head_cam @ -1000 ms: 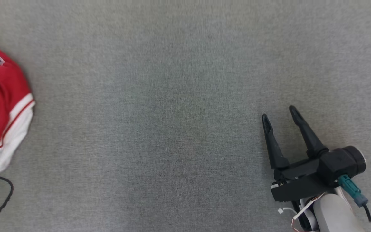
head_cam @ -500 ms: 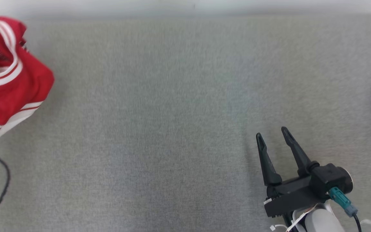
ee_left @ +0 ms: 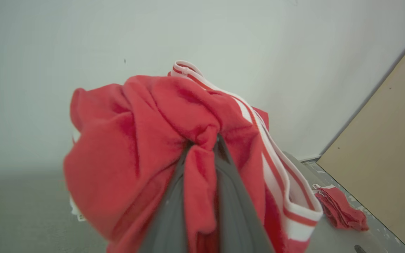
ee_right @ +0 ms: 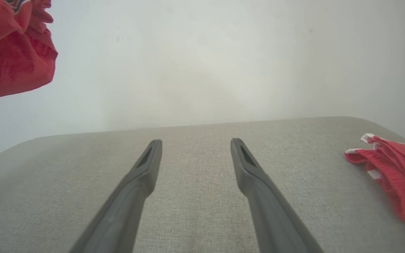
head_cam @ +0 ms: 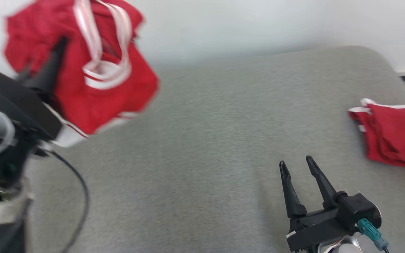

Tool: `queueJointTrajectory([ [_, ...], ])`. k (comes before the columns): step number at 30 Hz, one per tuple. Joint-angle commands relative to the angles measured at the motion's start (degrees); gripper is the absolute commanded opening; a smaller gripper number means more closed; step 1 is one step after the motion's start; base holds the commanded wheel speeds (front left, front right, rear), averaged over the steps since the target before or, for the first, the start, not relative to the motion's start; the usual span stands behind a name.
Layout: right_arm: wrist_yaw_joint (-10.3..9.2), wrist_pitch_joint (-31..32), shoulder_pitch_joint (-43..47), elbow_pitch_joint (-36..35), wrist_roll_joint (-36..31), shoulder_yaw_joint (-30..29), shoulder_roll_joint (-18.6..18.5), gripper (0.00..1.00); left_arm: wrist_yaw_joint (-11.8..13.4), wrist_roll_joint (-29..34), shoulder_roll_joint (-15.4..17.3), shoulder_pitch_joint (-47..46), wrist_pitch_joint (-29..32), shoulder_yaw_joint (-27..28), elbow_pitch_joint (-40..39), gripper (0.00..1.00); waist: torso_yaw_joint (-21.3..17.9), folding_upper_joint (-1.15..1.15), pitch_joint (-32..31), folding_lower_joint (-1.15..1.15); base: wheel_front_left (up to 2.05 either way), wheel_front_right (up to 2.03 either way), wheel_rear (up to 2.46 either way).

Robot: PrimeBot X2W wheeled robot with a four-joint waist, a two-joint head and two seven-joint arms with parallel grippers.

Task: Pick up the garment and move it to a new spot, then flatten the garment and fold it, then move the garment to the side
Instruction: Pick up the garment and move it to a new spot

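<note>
The left jaws are pinching a fold of the red garment (ee_left: 135,140) between the two dark fingers (ee_left: 167,218). They are almost fully closed, with only the thickness of the cloth between them. The rest of the garment is hanging around and beyond the tips in a loose bundle, with its white-striped band (ee_left: 276,175) falling on the right of the jaws. In the head view the garment (head_cam: 83,80) is hanging in the air, clear of the grey counter (head_cam: 206,140). I think it is being carried to the new spot, and a grip on one fold is enough for that. It is leaving the cloth bunched, so the flattening is not yet done.

The right jaws are standing wide open and are holding nothing. Their fingers (ee_right: 142,175) are pointing across the bare counter (ee_right: 202,218), probably waiting to help with the spreading. From these jaws the held garment (ee_right: 12,63) is high and well apart to the left. A second red cloth (ee_right: 399,175), which seems folded, is lying on the counter to their right, at the edge. It is probably set aside there to leave the middle free.

No brand or writing is readable. A small coloured patch at the top of the garment in the right wrist view is too blurred to read.
</note>
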Motion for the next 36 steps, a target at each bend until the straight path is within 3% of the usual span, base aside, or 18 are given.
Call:
queueJointTrajectory([
  [1,-0.15,0.0,0.7,0.0,0.1,0.2,0.1,1.0,-0.1,-0.3,-0.8,1.5,-0.1,-0.6,-0.6,0.0,-4.7,0.0,-2.4,0.01,0.0,0.0,0.0],
  [9,-0.15,0.0,1.4,-0.1,0.1,-0.2,0.2,1.0,0.2,-0.4,-5.5,7.5,-2.9,-4.1,1.1,0.0,-10.9,0.0,-2.2,0.01,0.0,0.0,0.0],
  [14,-0.15,0.0,1.5,-0.4,0.0,-0.5,0.1,1.0,1.4,1.9,-8.1,11.3,-7.7,-5.6,6.4,0.0,-14.6,0.0,-1.5,0.01,0.0,0.0,0.0],
  [22,-0.15,0.0,1.8,-0.8,0.4,0.1,-0.1,1.0,4.1,12.2,-7.6,15.0,-17.6,-9.3,20.1,0.0,-18.5,0.0,0.0,0.01,0.0,0.0,0.0],
  [27,-0.15,0.0,2.3,-0.5,0.6,0.0,-0.2,1.0,3.9,14.3,-8.5,15.0,-23.7,-11.0,28.8,0.0,-18.3,0.0,0.7,0.01,0.0,0.0,0.0],
  [28,-0.15,0.0,2.3,-0.5,0.6,0.0,-0.1,1.0,3.8,14.9,-8.6,14.7,-25.0,-11.4,30.2,0.88,-18.1,0.0,0.7,0.01,0.0,0.0,0.0],
  [29,-0.15,0.0,2.3,-0.4,0.5,0.1,-0.1,1.0,3.6,15.1,-8.8,14.4,-26.3,-11.7,31.8,1.0,-17.8,0.0,0.7,0.01,0.0,0.0,0.0],
  [36,-0.15,0.0,2.5,-0.4,0.4,-0.4,-0.7,1.0,2.7,14.9,-9.8,13.2,-34.7,-12.8,37.6,1.0,-14.5,0.0,-0.2,0.01,0.0,0.0,0.0],
])
